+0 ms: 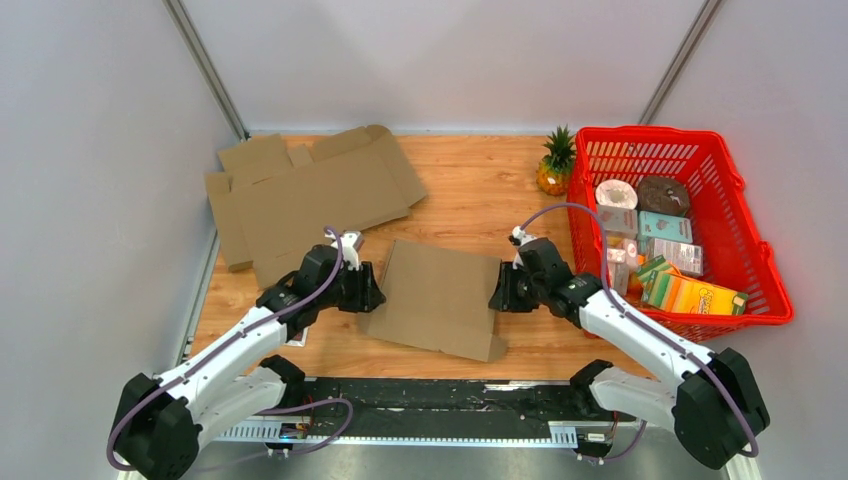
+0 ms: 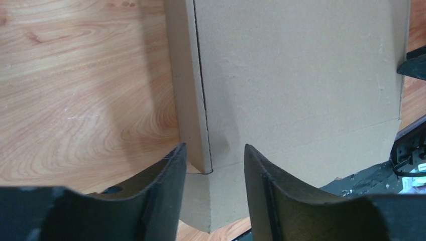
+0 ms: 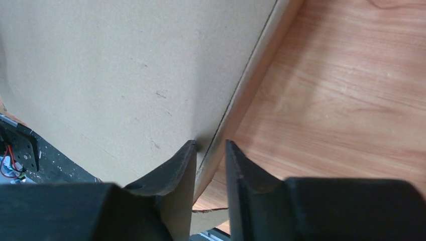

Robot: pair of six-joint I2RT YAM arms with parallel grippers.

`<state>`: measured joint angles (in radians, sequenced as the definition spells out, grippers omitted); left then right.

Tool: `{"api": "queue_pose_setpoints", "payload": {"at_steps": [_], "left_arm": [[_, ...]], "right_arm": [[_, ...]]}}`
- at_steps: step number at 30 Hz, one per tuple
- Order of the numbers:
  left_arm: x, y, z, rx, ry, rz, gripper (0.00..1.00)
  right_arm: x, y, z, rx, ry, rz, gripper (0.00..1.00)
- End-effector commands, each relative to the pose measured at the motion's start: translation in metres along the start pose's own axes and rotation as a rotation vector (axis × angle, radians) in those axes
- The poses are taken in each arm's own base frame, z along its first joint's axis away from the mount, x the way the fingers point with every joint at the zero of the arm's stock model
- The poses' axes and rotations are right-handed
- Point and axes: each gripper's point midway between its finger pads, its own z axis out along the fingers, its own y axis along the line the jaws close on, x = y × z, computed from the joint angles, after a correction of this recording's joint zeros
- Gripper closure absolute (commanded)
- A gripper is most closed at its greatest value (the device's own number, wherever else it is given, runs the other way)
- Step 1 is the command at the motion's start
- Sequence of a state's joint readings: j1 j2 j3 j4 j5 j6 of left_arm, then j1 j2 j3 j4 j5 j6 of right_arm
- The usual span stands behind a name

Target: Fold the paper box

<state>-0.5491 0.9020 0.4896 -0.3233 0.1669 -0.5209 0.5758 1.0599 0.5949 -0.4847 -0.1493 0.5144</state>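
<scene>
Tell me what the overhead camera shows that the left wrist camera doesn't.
Only the overhead view: most of the right arm, the red basket, the pineapple and a second flat cardboard sheet at the back left.
Only the left wrist view: a close look at two black fingers straddling a narrow flap along one side, with its crease plain to see.
Both: the brown box lying on the wooden table, with the left gripper at its edge.

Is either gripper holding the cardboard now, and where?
The right gripper is still closing on the flat brown cardboard box at its right edge fold; the left gripper only straddles the left edge, jaws open.
</scene>
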Motion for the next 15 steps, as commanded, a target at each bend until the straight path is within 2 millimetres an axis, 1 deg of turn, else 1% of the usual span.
{"api": "queue_pose_setpoints", "payload": {"at_steps": [1,2,3,4,5,6,7,9,11,12,15], "left_arm": [[-0.029,-0.008,-0.004,0.005,-0.065,-0.005,0.43],[-0.031,-0.008,-0.003,0.007,-0.067,-0.009,0.40],[-0.034,-0.004,-0.001,-0.001,-0.071,-0.030,0.40],[-0.033,-0.003,0.002,0.007,-0.056,-0.046,0.39],[-0.036,-0.004,0.004,0.023,-0.067,-0.058,0.36],[-0.040,-0.001,0.006,0.026,-0.072,-0.088,0.34],[-0.038,-0.002,0.009,0.042,-0.060,-0.101,0.32],[-0.044,-0.002,0.012,0.057,-0.069,-0.113,0.29],[-0.047,-0.002,0.015,0.066,-0.071,-0.120,0.28],[-0.048,-0.003,0.016,0.073,-0.073,-0.125,0.28],[-0.052,-0.006,0.018,0.101,-0.087,-0.139,0.27]], "right_arm": [[-0.021,0.003,0.003,0.001,-0.058,-0.046,0.73],[-0.019,0.000,0.005,0.007,-0.050,-0.041,0.75],[-0.019,-0.003,0.006,0.014,-0.049,-0.034,0.79],[-0.014,-0.007,0.008,0.025,-0.040,-0.026,0.81],[-0.013,-0.010,0.008,0.030,-0.041,-0.015,0.83],[-0.012,-0.012,0.008,0.034,-0.040,-0.010,0.84],[-0.007,-0.018,0.009,0.051,-0.035,-0.001,0.85],[-0.003,-0.024,0.010,0.074,-0.030,0.012,0.87],[0.002,-0.033,0.011,0.104,-0.023,0.024,0.89],[0.005,-0.036,0.011,0.118,-0.015,0.037,0.92],[0.011,-0.044,0.011,0.144,-0.008,0.070,0.94]]}}
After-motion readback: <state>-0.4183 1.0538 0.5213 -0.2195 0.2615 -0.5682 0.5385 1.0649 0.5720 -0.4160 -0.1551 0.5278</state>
